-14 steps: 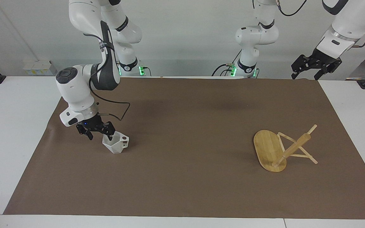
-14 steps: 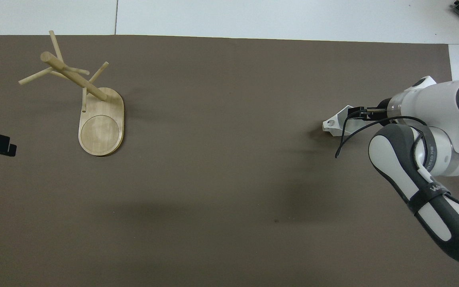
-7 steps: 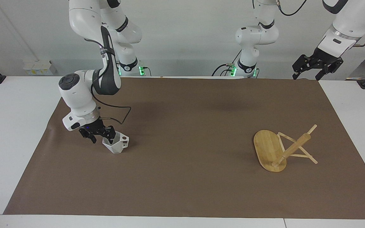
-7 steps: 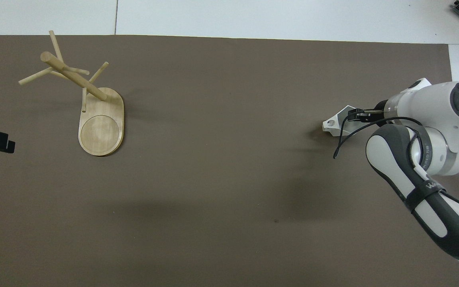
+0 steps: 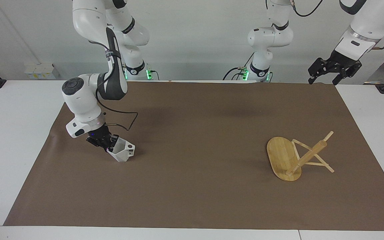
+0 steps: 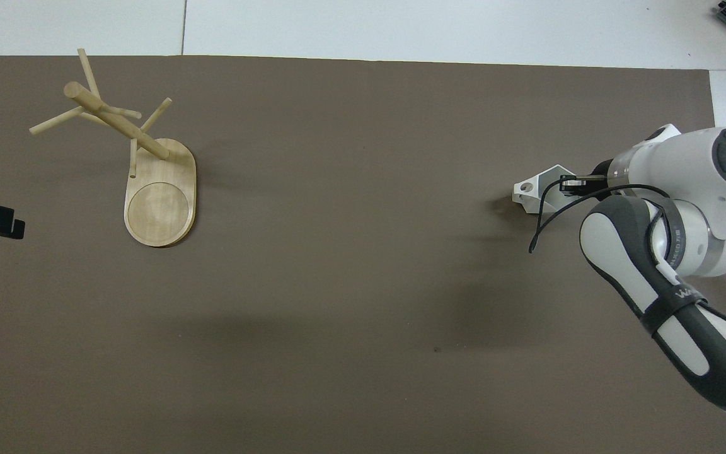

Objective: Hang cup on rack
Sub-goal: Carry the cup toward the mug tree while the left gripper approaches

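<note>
Brown matting point(image 5: 195, 186) is covering most of the white table point(image 5: 12, 150), and nothing is lying on it between the two task items. White and faceted, the cup point(image 5: 121, 151) is sitting at the right arm's end of the mat, slightly tipped, its blocky handle with the round hole turned toward the rack. The right gripper point(image 5: 107, 142) is clamped on the cup's rim at the side away from the handle, one finger going down inside the cup and the other outside the wall. The right arm is bending down steeply from its base, elbow high, wrist angled toward the cup, a black cable looping off it. Well apart from this pincer, at the left arm's end of the mat, the bamboo mug tree point(image 5: 290, 158) is standing on its oval base, its pegs bare. The left gripper point(image 5: 332, 71) is waiting raised over the mat's corner by its own base, fingers spread.
</note>
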